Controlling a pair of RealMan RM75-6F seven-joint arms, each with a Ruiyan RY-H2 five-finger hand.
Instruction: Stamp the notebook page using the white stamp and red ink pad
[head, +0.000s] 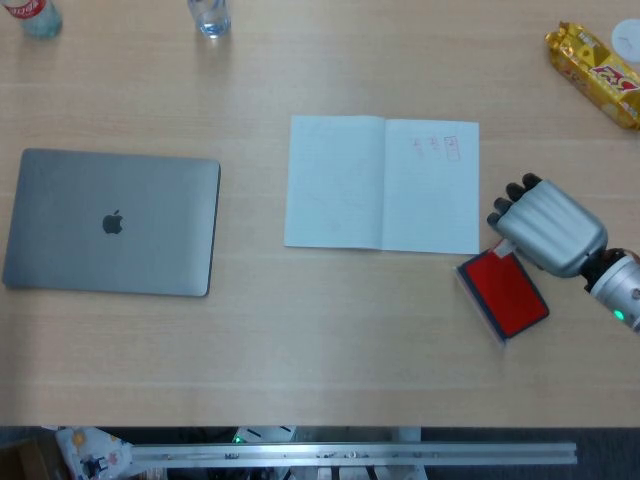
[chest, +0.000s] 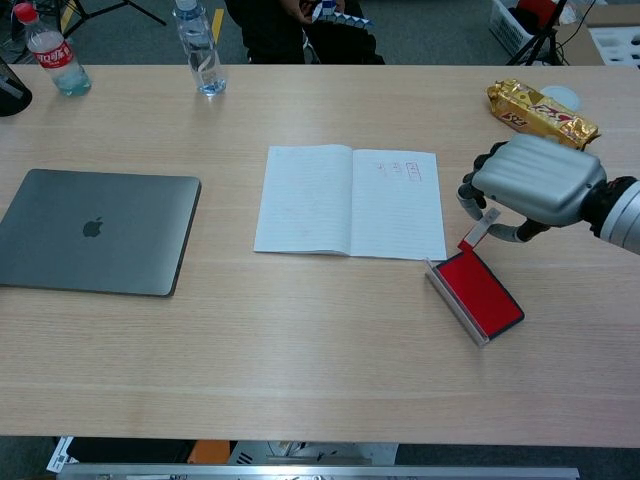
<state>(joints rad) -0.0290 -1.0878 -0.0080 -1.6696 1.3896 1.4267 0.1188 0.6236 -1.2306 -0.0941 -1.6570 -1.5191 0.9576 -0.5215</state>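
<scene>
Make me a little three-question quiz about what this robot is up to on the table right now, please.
1. True or false: the right hand holds the white stamp over the notebook.
2. Which thing lies closed at the table's left: A) laptop, B) red ink pad, C) snack packet?
3. Fill in: the page nearer the right hand already bears faint ____ marks near its top.

Key
1. False: it holds the stamp at the far end of the red ink pad, beside the notebook.
2. A.
3. Red.
</scene>
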